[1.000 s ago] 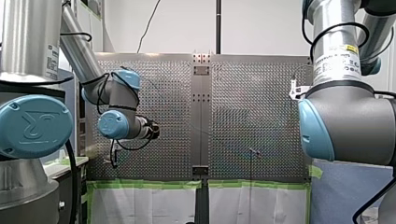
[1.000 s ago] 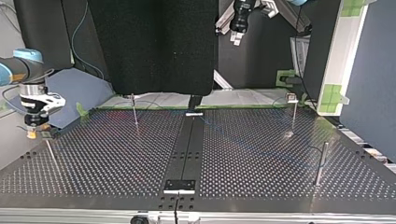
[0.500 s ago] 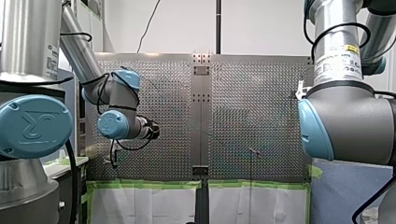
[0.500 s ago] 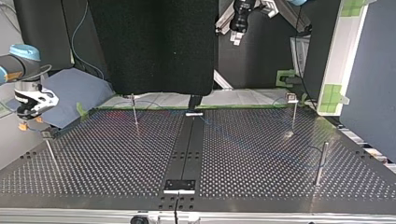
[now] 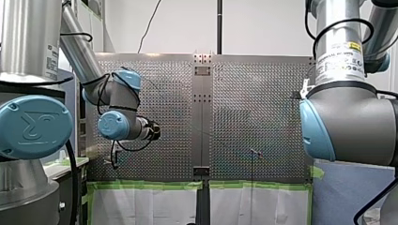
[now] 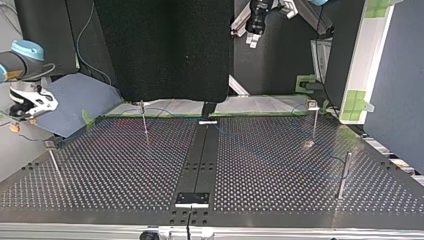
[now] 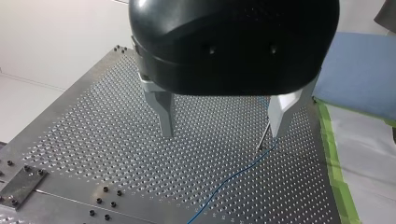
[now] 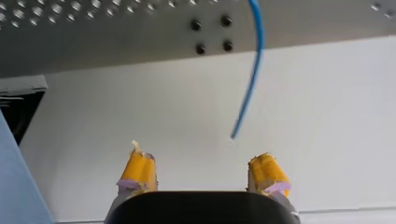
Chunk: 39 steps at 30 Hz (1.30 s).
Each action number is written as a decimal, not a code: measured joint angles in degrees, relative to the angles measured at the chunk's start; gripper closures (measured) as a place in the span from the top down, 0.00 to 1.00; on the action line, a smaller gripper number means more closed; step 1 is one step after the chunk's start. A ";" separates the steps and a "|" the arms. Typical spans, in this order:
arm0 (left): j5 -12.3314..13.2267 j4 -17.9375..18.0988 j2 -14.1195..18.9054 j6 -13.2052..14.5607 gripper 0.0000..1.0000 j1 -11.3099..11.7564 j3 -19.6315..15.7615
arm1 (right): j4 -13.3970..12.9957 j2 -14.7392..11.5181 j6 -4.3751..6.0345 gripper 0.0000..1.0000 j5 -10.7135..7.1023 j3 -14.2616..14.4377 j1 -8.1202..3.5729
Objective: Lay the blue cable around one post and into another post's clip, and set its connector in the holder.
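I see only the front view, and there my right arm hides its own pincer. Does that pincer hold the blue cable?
Observer: No. The right wrist view shows the right pincer open; the blue cable ends free ahead of it.
Operator: Where is it?
Observer: In the top view, beyond the table edge at that view's left.
Operator: And the left pincer?
Observer: Open, empty; the cable lies on the table below it.

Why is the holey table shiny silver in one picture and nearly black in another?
Front view: the table catches room light and gleams silver. Top view: seen low, it probably mirrors the black curtain, so looks dark. Left wrist view: even pale grey.
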 joint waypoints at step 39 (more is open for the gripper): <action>-5.24 9.18 -0.03 -1.38 1.00 1.91 -0.01 | -0.81 -3.99 -3.51 1.00 9.54 8.39 16.60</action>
